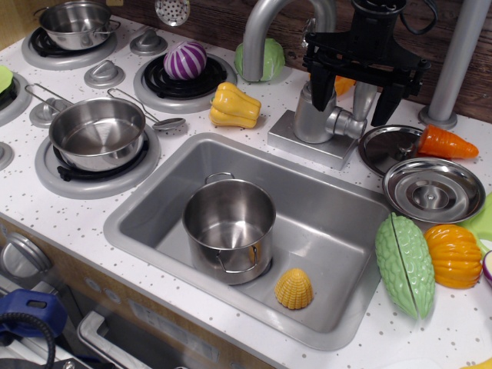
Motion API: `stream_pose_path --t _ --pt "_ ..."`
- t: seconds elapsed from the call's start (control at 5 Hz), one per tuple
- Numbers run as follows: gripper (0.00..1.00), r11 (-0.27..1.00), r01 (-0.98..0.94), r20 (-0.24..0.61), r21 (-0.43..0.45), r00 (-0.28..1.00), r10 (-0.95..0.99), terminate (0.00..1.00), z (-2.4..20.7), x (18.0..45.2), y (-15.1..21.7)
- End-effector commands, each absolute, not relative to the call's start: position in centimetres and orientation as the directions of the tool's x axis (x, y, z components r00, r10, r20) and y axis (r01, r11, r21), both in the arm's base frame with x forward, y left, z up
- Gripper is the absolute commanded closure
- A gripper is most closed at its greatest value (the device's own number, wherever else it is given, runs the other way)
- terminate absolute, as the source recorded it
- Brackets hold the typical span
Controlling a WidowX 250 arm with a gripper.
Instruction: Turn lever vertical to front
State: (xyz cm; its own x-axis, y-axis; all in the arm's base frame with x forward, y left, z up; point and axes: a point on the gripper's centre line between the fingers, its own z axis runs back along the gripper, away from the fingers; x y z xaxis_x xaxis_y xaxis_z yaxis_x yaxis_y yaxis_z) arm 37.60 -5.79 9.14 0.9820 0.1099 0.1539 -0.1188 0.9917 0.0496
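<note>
The silver faucet body (314, 115) stands on its base behind the sink. A round hub sticks out of its right side, and the slim silver-grey lever (361, 100) rises from the hub, tilted up and slightly right. My black gripper (350, 114) hangs from above right over the lever. It is open, with one finger (320, 91) left of the lever in front of the faucet body and the other finger (383, 106) to the lever's right. The lever's upper end is hidden behind the gripper body. I cannot tell if either finger touches it.
The curved spout (260, 38) rises left of the gripper and a thick grey pole (460, 58) stands to its right. Two lids (432, 190) and a toy carrot (447, 143) lie right of the faucet. The sink (338, 223) holds a pot (229, 227) and a yellow toy (294, 289).
</note>
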Motion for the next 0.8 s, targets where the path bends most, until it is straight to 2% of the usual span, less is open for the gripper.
stream_pose_path --t 0.0,0.4,0.6 --pt "0.0 0.992 -0.119 0.154 0.05 0.982 0.11 0.0 9.1 37.6 -5.8" --pt "0.0 0.987 -0.13 0.304 0.099 0.948 0.094 0.0 9.9 38.8 -6.6" --pt "0.0 0.986 -0.128 0.335 0.108 0.938 0.086 0.0 10.5 39.9 -7.0"
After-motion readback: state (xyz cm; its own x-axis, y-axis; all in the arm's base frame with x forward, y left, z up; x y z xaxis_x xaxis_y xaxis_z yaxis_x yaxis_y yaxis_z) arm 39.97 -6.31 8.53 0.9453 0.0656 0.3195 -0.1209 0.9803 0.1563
